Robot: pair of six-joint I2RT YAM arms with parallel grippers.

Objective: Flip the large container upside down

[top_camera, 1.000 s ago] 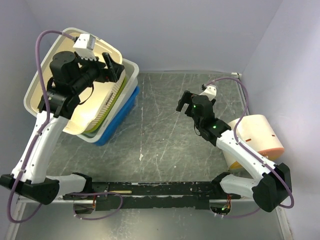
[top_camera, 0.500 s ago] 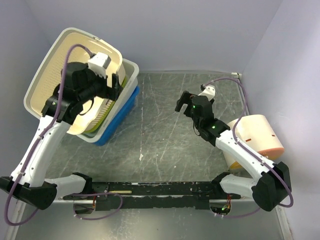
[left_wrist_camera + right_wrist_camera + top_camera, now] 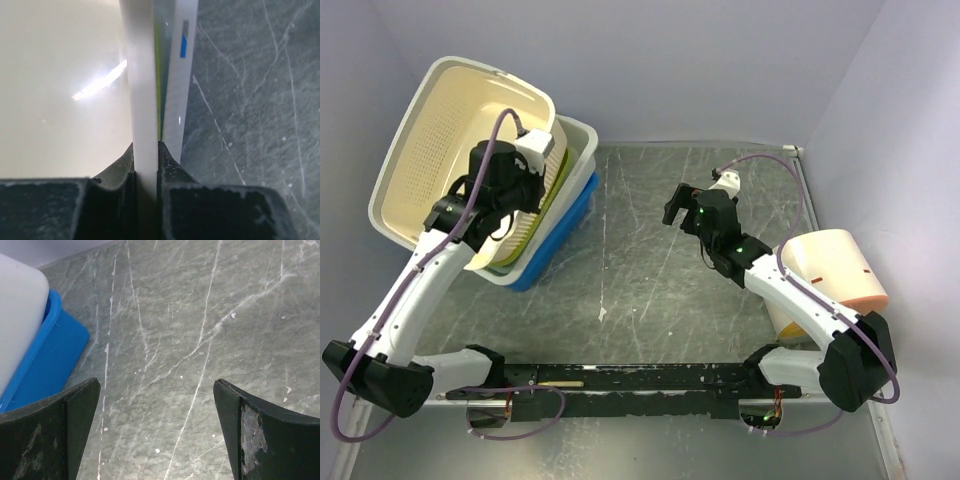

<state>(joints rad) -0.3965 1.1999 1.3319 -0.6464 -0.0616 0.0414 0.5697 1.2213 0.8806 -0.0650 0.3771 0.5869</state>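
Observation:
The large container (image 3: pixel 445 150), a cream perforated basket with a white rim, stands tilted up on its side against the left wall, resting in a stack of tubs. My left gripper (image 3: pixel 544 172) is shut on its right rim. In the left wrist view the white rim (image 3: pixel 144 90) runs straight up between the black fingers (image 3: pixel 118 167), with the left gripper (image 3: pixel 146 152) clamped on it and the cream inside to the left. My right gripper (image 3: pixel 676 208) hovers open over the table's middle; in the right wrist view the right gripper (image 3: pixel 156 385) has only grey tabletop between its fingers.
Under the basket sit a white tub (image 3: pixel 578 165) and a blue tub (image 3: pixel 558 238), also seen as the blue tub (image 3: pixel 47 357) in the right wrist view. A cream and orange container (image 3: pixel 835 268) lies at the right wall. Walls close in on three sides.
My left gripper has gone from open to shut on the basket's right rim, and the basket stands more upright. The right gripper has shifted slightly left, still open.

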